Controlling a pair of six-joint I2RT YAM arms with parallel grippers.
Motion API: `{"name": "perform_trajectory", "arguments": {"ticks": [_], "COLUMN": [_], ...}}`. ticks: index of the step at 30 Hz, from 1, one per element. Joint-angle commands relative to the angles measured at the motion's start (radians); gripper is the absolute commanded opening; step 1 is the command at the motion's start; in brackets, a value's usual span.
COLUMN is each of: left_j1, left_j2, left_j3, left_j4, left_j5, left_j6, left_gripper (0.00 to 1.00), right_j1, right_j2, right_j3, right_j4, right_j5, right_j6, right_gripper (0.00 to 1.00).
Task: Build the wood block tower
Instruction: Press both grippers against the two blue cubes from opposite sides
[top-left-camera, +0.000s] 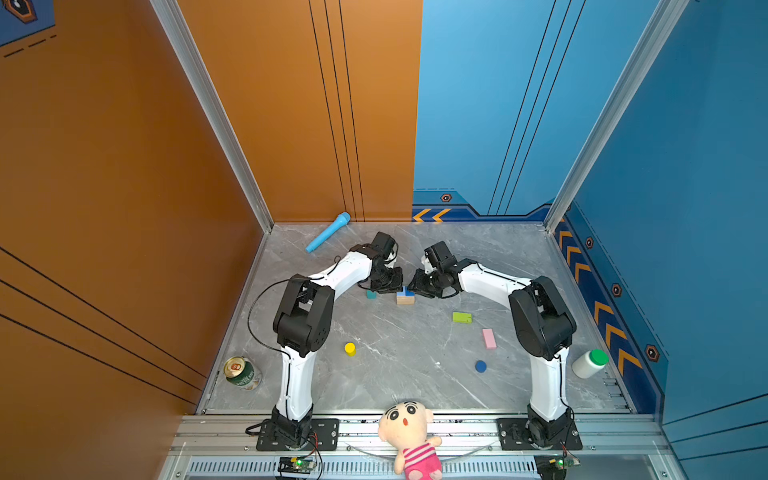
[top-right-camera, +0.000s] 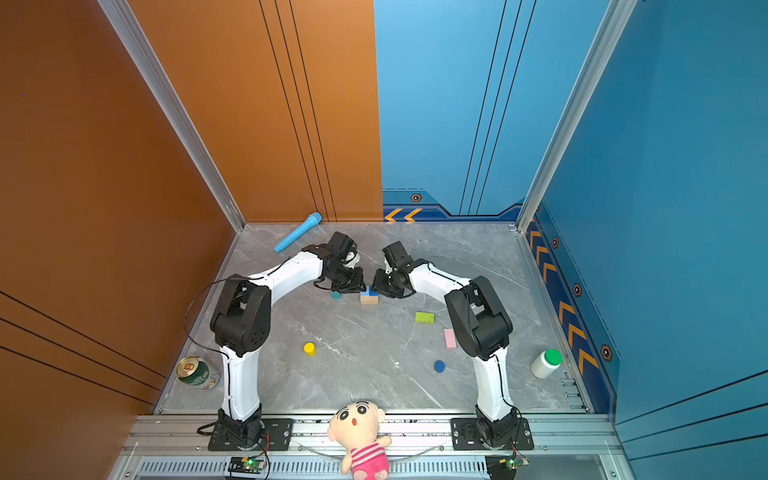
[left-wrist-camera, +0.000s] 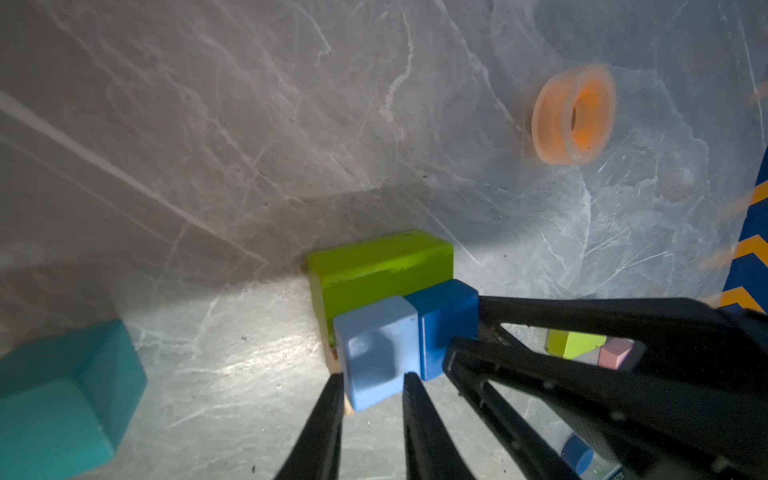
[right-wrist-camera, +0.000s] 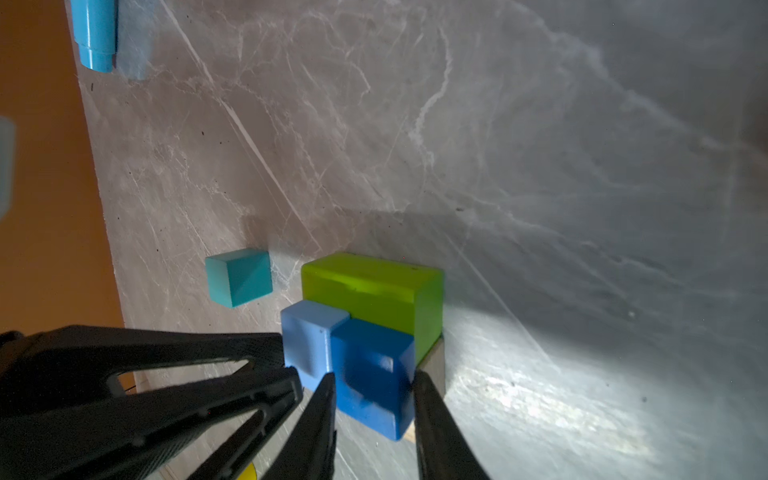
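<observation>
left gripper (left-wrist-camera: 374, 376): fingers flank the light cube (left-wrist-camera: 376, 345); whether they press it cannot be told. that cube sits on the tan brick (top-left-camera: 405, 300), touching the dark cube (right-wrist-camera: 370, 365) to its right, both against the green brick (left-wrist-camera: 374, 266). right gripper (right-wrist-camera: 374, 380): pinching the dark cube. each cube lies dead between its own gripper's fingertips; judged, any retreat must run straight back.
</observation>
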Motion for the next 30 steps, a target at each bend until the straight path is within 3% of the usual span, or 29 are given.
{"name": "perform_trajectory", "arguments": {"ticks": [1, 30], "left_j1": [-0.005, -0.006], "left_j2": [0.000, -0.008], "left_j3": [-0.014, -0.016], "left_j4": [0.002, 0.001], "left_j5": [0.011, 0.019], "left_j6": [-0.004, -0.005], "left_gripper": [0.28, 0.27], "right_j1": [0.007, -0.001], "right_j2": [0.006, 0.017], "right_j3": [0.018, 0.038], "right_j4": [-0.015, -0.022], "right_j5": [-0.016, -0.015], "right_j6": [0.014, 0.011], "right_gripper": [0.33, 0.35]}}
